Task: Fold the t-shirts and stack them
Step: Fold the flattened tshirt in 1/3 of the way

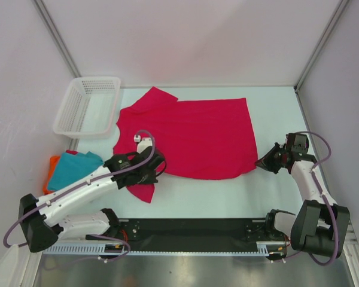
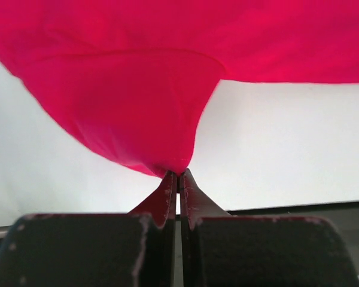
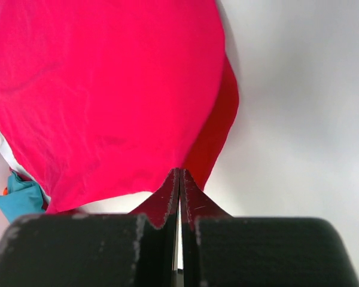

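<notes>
Top external — crimson-pink t-shirt (image 1: 197, 134), teal t-shirt (image 1: 76, 171), orange t-shirt (image 1: 49, 174), dark red t-shirt — four; one basket (image 1: 64, 107)

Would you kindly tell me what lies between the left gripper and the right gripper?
The large crimson-pink cloth t-shirt lies spread between the left gripper and right gripper, each shut on its near edge, as the top view shows.

Top external mounted high behind the near edge of the table (image 1: 275, 194), facing down over all of it; wrist views set low and close, facing mostly down, all three sharing the crimson-pink t-shirt (image 1: 191, 134) (image 2: 137, 107) (image 3: 107, 89).
</notes>
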